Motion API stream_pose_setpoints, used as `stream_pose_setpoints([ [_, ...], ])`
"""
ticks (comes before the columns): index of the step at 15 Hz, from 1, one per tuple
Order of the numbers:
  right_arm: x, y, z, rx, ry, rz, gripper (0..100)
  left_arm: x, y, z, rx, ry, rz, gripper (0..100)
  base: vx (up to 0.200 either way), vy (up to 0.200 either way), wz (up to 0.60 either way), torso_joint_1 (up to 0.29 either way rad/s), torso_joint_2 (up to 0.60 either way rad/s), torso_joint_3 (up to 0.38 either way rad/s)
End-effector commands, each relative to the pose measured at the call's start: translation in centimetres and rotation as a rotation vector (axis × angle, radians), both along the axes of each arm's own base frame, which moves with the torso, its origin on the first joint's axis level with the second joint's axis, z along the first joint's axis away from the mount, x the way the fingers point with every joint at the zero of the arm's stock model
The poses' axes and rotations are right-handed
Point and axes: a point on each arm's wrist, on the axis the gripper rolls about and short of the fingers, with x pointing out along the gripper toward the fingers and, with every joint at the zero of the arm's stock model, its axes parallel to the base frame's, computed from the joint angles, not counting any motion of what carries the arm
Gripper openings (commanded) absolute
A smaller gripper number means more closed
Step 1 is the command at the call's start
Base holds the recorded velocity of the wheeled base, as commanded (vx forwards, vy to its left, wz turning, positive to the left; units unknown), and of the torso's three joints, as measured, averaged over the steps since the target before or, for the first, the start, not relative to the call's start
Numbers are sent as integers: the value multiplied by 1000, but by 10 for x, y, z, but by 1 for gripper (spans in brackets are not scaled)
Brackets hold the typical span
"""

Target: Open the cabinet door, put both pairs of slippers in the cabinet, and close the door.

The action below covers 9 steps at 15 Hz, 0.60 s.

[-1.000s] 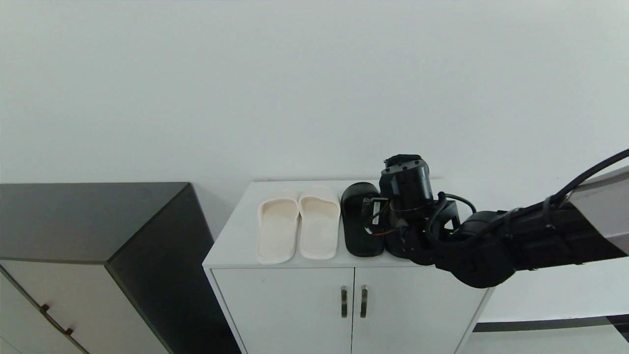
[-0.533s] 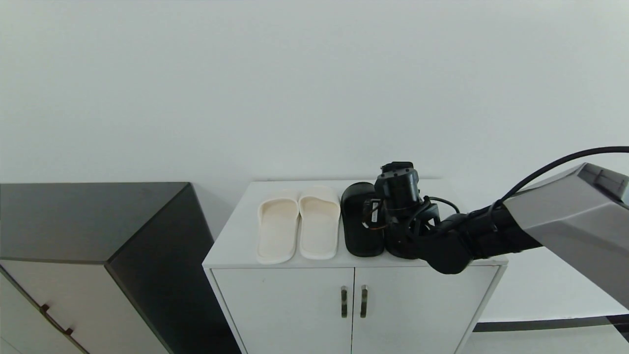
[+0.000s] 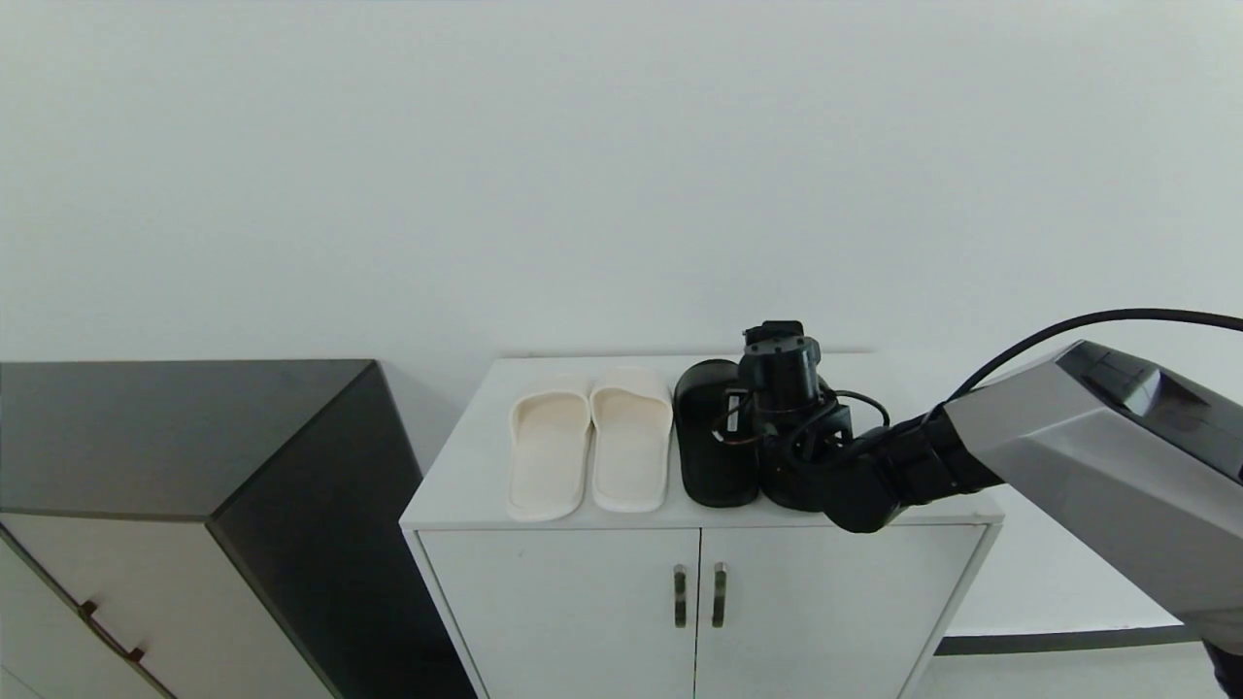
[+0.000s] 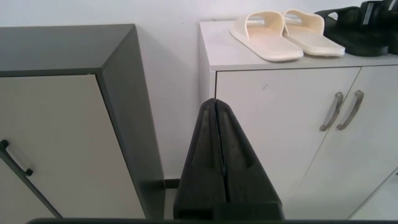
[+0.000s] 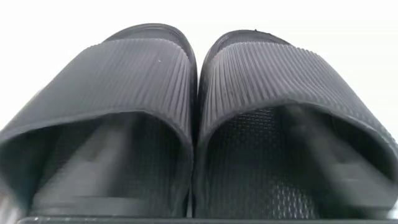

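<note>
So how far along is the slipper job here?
Nothing is finished: the cabinet doors are shut, and the white slippers and black slippers sit on top. In hand: the right gripper, open, is at the black pair. The left gripper is shut, low before the cabinet. Remaining: open a door, stow both pairs, close it.

You see matt, ribbed, rubbery black slippers (image 5: 149,93), smooth matt cream slippers (image 3: 631,442), and a smooth white cabinet (image 3: 573,612) with metal handles (image 3: 680,595).

The right arm (image 3: 913,466) hides most of the second black slipper (image 3: 789,497).
</note>
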Motion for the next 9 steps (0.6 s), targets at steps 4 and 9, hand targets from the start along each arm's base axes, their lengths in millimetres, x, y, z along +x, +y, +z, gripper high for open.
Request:
stream_pose_setpoints([
  [4, 0, -1, 0, 0, -1, -2, 0, 0, 0, 0, -2, -1, 0, 0, 0, 0, 0, 0, 0, 0],
  [9, -34, -12, 35, 15, -22, 21, 0, 0, 0, 0, -2, -1, 0, 0, 0, 0, 0, 0, 0, 0],
])
